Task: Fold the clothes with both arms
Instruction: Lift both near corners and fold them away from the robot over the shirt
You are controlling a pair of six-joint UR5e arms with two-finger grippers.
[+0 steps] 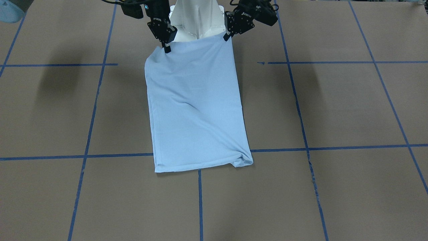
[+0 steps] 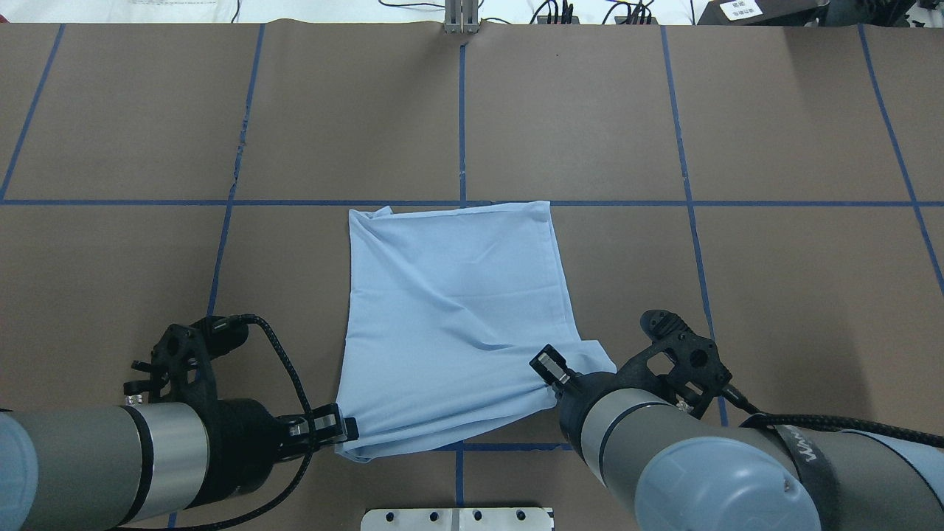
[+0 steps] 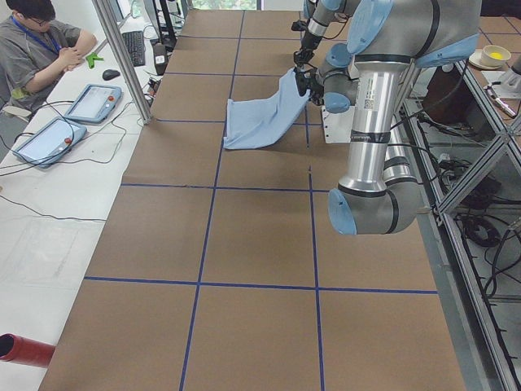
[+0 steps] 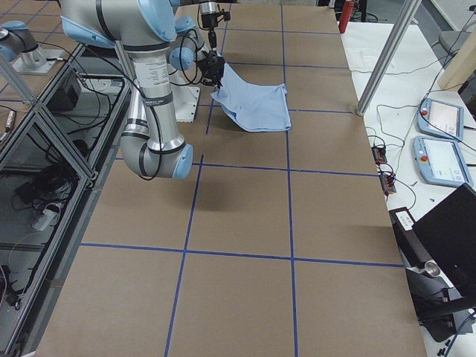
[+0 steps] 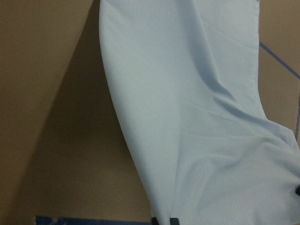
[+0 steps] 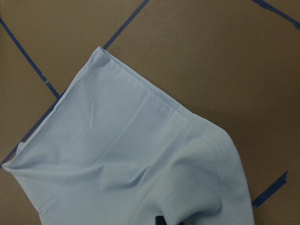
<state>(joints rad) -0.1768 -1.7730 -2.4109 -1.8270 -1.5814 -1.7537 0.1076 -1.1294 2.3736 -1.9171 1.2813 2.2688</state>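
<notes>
The light blue T-shirt [image 1: 197, 107] is folded into a long strip on the brown table, its far end flat and its end nearest the robot lifted off the surface. My left gripper [image 1: 227, 36] [image 2: 348, 429] is shut on one lifted corner. My right gripper [image 1: 167, 49] [image 2: 552, 376] is shut on the other, where a sleeve [image 2: 594, 361] sticks out. In the left wrist view the T-shirt [image 5: 197, 117] hangs down toward the table. The right wrist view looks along the T-shirt [image 6: 131, 159] and its sleeve hem. No print or label shows.
Blue tape lines [image 1: 302, 134] divide the brown table into a grid. The white pedestal base [image 1: 197, 20] stands between the arms behind the shirt. A person [image 3: 41, 41] sits at a side desk with tablets [image 3: 94, 102]. A metal plate [image 2: 457, 518] lies at the table's near edge.
</notes>
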